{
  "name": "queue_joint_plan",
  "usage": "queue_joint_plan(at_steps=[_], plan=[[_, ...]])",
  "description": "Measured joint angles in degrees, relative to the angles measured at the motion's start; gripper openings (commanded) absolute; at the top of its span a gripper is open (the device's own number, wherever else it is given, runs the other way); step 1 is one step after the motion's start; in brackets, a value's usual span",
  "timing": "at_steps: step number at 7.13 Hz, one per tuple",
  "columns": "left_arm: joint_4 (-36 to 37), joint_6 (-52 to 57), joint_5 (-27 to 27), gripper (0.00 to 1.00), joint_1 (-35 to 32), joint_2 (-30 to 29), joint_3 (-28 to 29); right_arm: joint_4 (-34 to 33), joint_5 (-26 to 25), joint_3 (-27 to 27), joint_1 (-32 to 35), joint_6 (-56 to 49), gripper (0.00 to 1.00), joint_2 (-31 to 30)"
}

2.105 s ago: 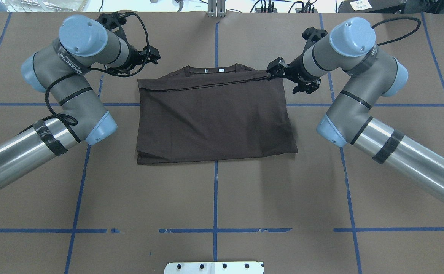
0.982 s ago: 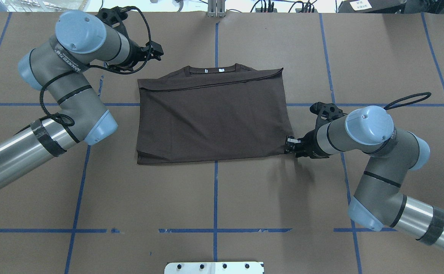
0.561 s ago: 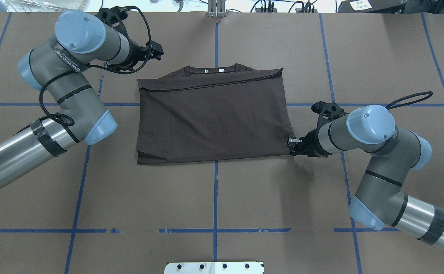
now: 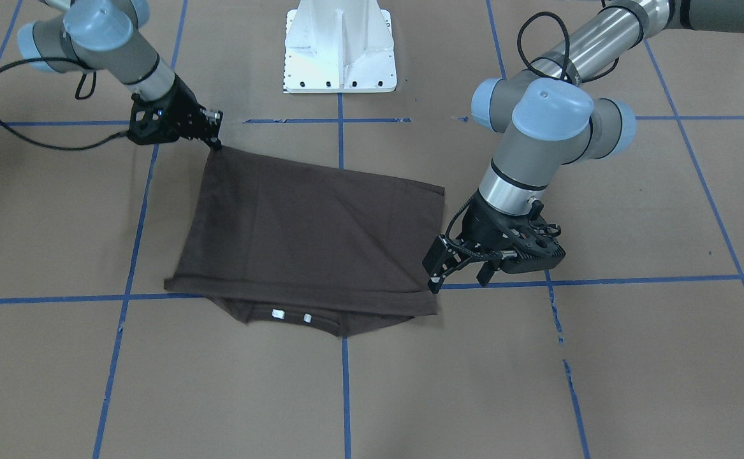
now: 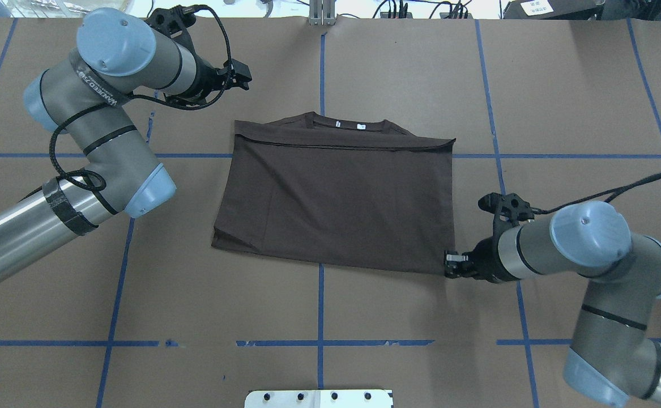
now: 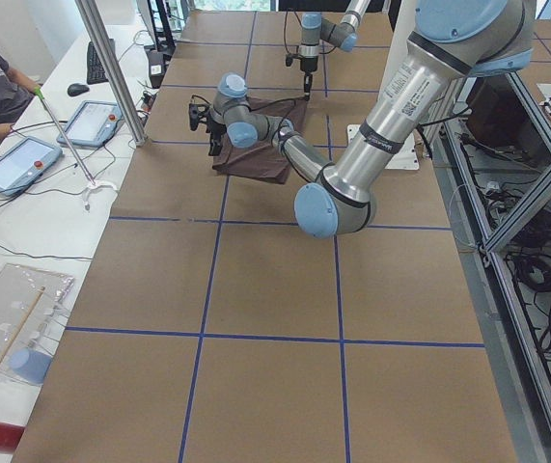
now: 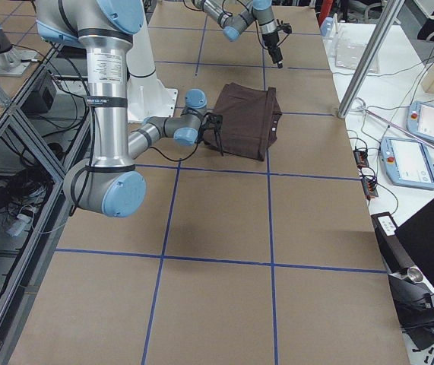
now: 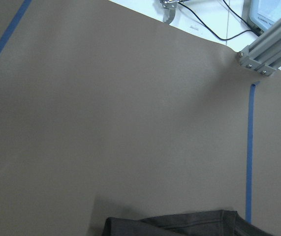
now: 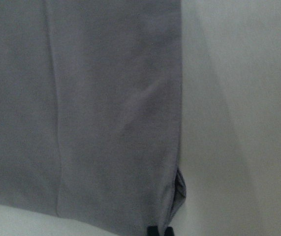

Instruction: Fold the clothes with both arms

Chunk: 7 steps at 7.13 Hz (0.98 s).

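R gripper (image 5: 451, 265) sits low at the near-right corner of the dark brown T-shirt (image 5: 336, 198), clamped hard on that corner. The wrist cam backs it up, with cloth bunched right at the black fingertips (image 9: 152, 231). The shirt lies folded into a rough rectangle mid-table, a bit skewed, its near hem slanting toward the robot on the R side. The ribbed collar (image 5: 347, 119) points away from the robot, and two small white neck tags (image 4: 290, 315) show in the opening. A lower layer peeks out at the near-left corner. L gripper (image 5: 243, 76) is up beyond the far-left corner of the shirt with its jaws spread wide and nothing between them. In the front view one finger (image 4: 436, 268) looks just beside the shirt's edge, but overhead it seems apart from the cloth, prob. hanging above it. L wrist cam sees only the shirt's edge at the bottom of its view. The table (image 5: 421, 340) wears brown paper crossed by blue tape lines (image 5: 320, 306), and the white pedestal base (image 4: 340, 44) stands at the robot's end.
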Motion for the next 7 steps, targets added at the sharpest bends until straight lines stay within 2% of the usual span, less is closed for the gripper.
queue_joint_plan(at_steps=[1,3,6,7], plan=[[0.1,0.0,-2.1,1.0,0.2,0.2,-3.2,0.0,0.3,3.7,-3.6,0.4,0.0,-3.1],[0.3,0.4,-3.6,1.0,1.1,0.7,-10.3,0.1,0.7,8.1,-9.0,2.4,0.0,-5.1],[-3.0,8.3,-1.9,1.0,1.4,2.9,-16.4,0.2,0.1,10.0,-11.5,3.0,0.0,-4.8],[-4.8,10.6,0.3,1.0,1.4,3.6,-17.6,0.2,-0.2,10.0,-11.6,3.0,0.96,-4.1]])
